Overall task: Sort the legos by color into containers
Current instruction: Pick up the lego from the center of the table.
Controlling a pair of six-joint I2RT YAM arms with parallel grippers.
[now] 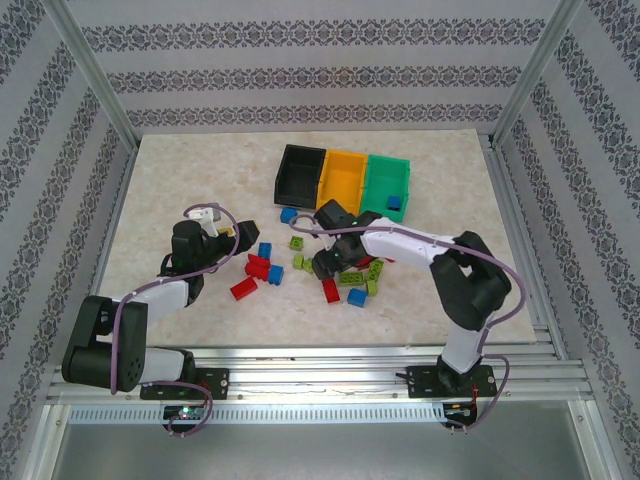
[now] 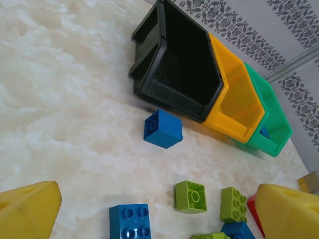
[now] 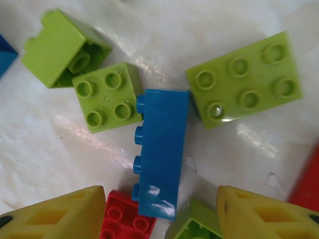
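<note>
Legos (image 1: 330, 291) scattered in front of the bins (image 1: 343, 178)
Right gripper (image 3: 162, 211) straddles a blue brick (image 3: 162, 144) on its side, fingers apart, not touching it. Left gripper (image 2: 159, 214) is wide open and empty near the black bin (image 2: 184, 64).

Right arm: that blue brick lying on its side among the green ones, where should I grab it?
Take the blue brick across its narrow width at mid-length, coming straight down with the right pincer. Its studs point sideways toward the square green brick, which sits against its upper end, and a red brick crowds the lower end. Mid-length probably leaves finger room.
</note>
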